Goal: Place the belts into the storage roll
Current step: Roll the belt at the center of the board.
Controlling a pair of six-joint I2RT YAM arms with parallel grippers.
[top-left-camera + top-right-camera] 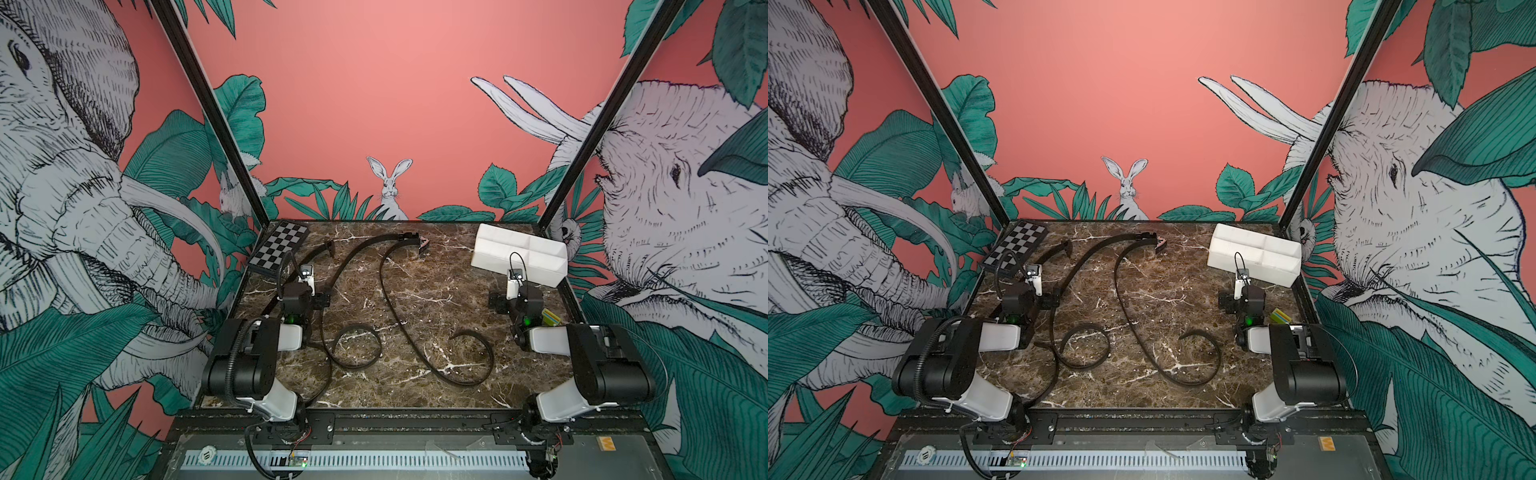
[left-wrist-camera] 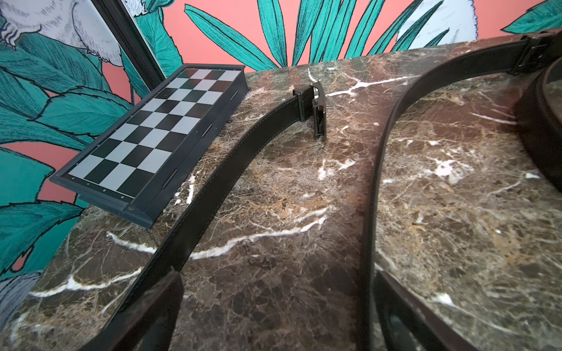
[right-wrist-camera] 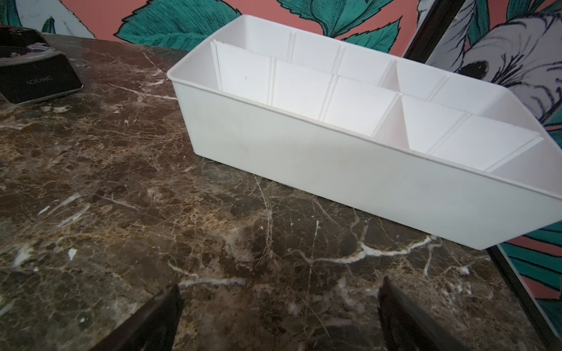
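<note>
**Belts (image 2: pixel 213 194) loose on surface (image 2: pixel 289 182), outside storage roll (image 3: pixel 334 158)**

Left claw (image 2: pixel 276 291): fingers spread wide, gripping nothing, low over two belts (contact unclear). Right claw (image 3: pixel 281 291): equally wide, empty, above bare marble, facing the storage roll's long wall. Storage roll sits far right corner.

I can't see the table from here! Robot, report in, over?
Left gripper open, right gripper open, both empty. Three belts loose on the table, none in the storage roll. Nothing blocking it.
</note>
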